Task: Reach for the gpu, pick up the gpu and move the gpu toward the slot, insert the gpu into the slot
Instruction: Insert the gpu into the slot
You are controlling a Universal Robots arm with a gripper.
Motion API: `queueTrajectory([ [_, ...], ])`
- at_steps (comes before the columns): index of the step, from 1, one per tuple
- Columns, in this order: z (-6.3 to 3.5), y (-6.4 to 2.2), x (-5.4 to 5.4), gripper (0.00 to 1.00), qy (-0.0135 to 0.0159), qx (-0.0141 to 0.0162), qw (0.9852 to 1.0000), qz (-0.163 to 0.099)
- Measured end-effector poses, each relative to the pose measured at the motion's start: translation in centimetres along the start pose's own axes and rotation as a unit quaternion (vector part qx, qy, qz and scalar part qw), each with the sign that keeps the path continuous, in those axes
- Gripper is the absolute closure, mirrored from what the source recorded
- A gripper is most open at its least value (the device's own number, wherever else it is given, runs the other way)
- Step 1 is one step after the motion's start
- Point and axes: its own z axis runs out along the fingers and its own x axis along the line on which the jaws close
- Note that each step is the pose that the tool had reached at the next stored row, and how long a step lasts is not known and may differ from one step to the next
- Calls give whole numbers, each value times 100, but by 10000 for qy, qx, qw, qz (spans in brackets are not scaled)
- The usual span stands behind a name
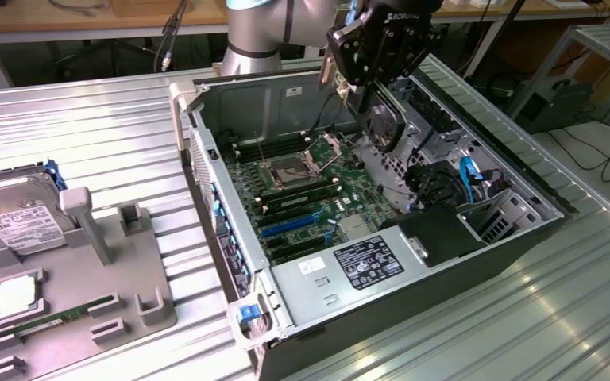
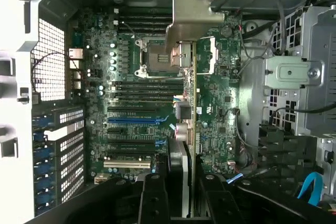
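Exterior view: gpu [image 1: 384, 123] hangs clamped beneath tool [image 1: 372, 86]; above case [image 1: 201, 151].

Case top: the case [image 1: 390, 317] lies lidless, so the motherboard [image 1: 337, 190] is open from above.
Blue slot: the blue slot [image 1: 283, 227] lies bare, with only low flat slots beside it.
Exterior view's right: a metal drive cage [image 1: 496, 214], cables [image 1: 466, 173] and a black box [image 1: 438, 234] stand above the board.
Exterior view's left: the case's rear wall [image 1: 204, 171] stands at the slot's end.
Overhead: the graphics card [image 1: 384, 119], clamped in the gripper [image 1: 374, 87], hangs over the board's far part.
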Motion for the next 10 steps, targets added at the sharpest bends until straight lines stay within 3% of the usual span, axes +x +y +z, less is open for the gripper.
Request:
queueTrajectory([
  [2,0,0,0,72,0,0,10000,-38],
  [4,0,0,0,72,2,-3,9996,-278],
  [10,0,0,0,72,7,-8,9956,-939],
])
